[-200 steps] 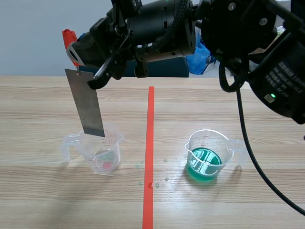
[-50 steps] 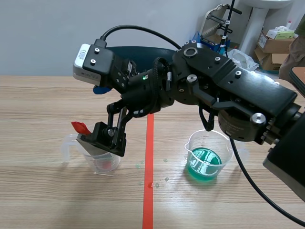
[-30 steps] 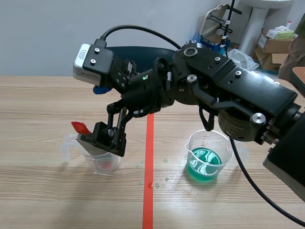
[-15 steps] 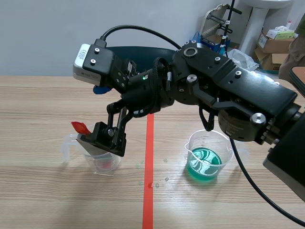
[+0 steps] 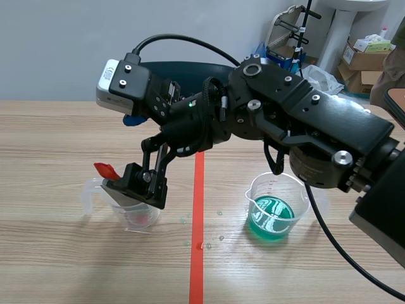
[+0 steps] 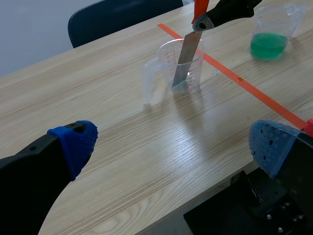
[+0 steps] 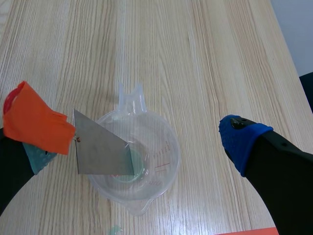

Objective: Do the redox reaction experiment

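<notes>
Wood-grain table [image 5: 63,272], orange-red tape line [image 5: 197,272] running near-to-far down the middle. Nearest: left gripper [image 6: 173,144] hovers over the near left part of the table, fingers spread wide, nothing between them. Around the tape, a few small droplets [image 5: 221,238] on the wood, just nearer than the cups. Left of the tape: clear measuring cup [image 5: 136,218], handle pointing left. Metal sheet [image 7: 98,154] stands tilted inside it, lower edge on the cup floor, upper end with an orange-red tab [image 7: 36,122] sticking out over the rim on the left. Right gripper [image 5: 144,183], arm reaching in from the right across the tape, sits right over that cup with fingers spread, not pinching. The tab lies by one pad; touching or just beside, can't tell from these angles. Right of the tape, about level: second clear cup [image 5: 297,190] holding green liquid [image 5: 272,218], well apart from both grippers. Far side: dark chair [image 6: 112,14] behind the table, cardboard boxes [image 5: 364,60] far right.
</notes>
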